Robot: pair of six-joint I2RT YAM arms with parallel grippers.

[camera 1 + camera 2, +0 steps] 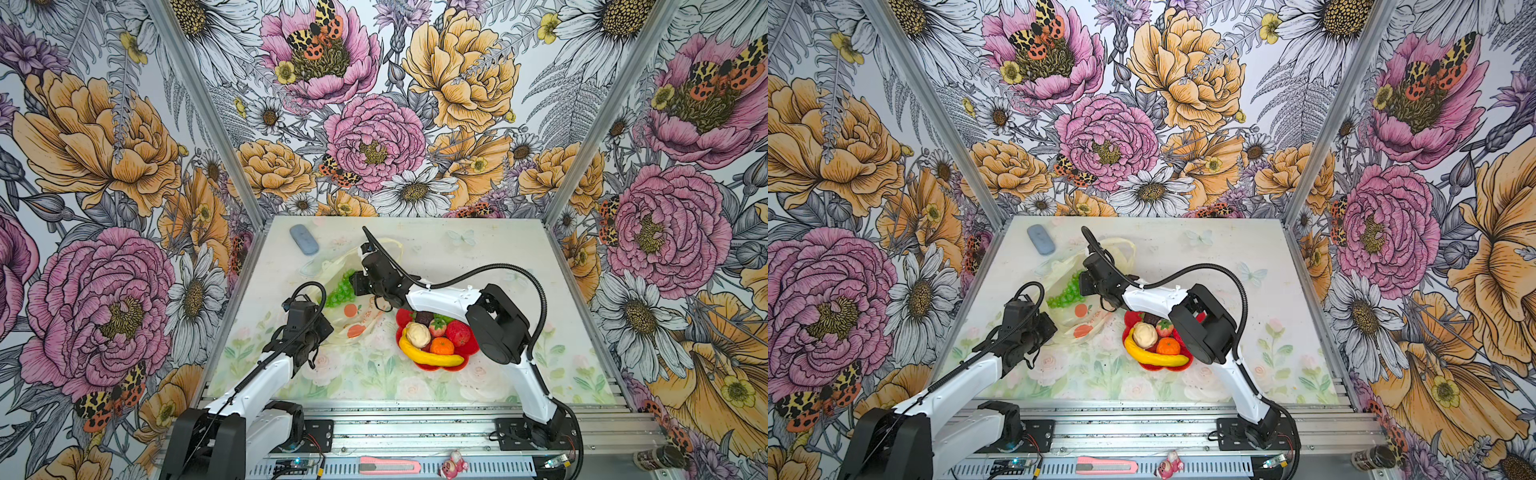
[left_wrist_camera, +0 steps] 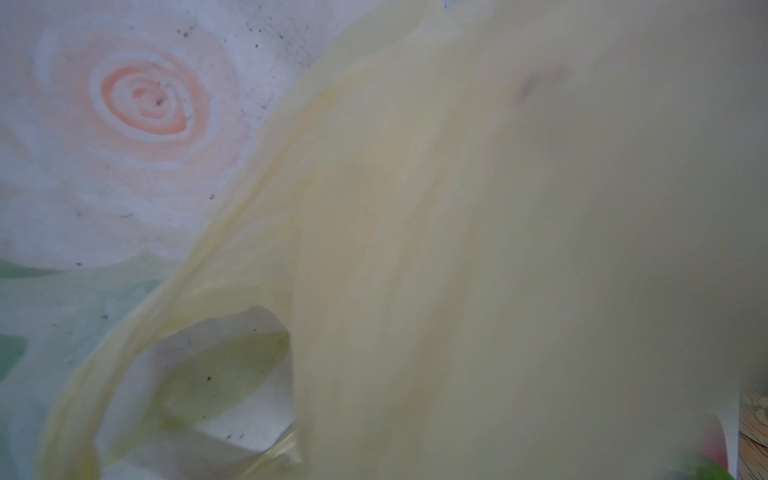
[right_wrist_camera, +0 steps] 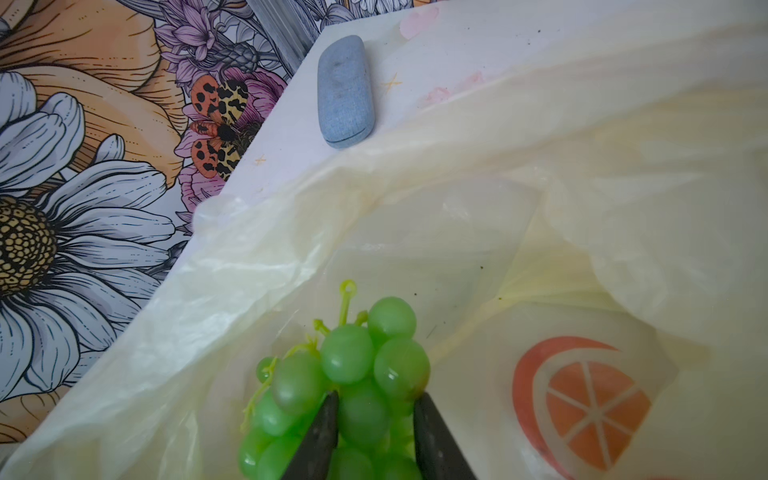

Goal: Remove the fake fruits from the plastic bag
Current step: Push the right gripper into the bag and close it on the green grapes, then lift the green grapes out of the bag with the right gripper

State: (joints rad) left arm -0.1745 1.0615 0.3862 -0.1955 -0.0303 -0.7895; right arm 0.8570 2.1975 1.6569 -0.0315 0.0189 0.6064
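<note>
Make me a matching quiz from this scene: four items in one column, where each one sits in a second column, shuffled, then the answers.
Things
1. green grape bunch
2. banana
3. blue case
4. pink utility knife

Places
A. on the metal rail in front of the table
B. on the red plate
C. at the plastic bag mouth, gripped by the right end effector
D. far left corner of the table

Pairs: 1-C, 2-B, 3-D, 4-A

Overhead pair, wrist cameras near plastic bag
</note>
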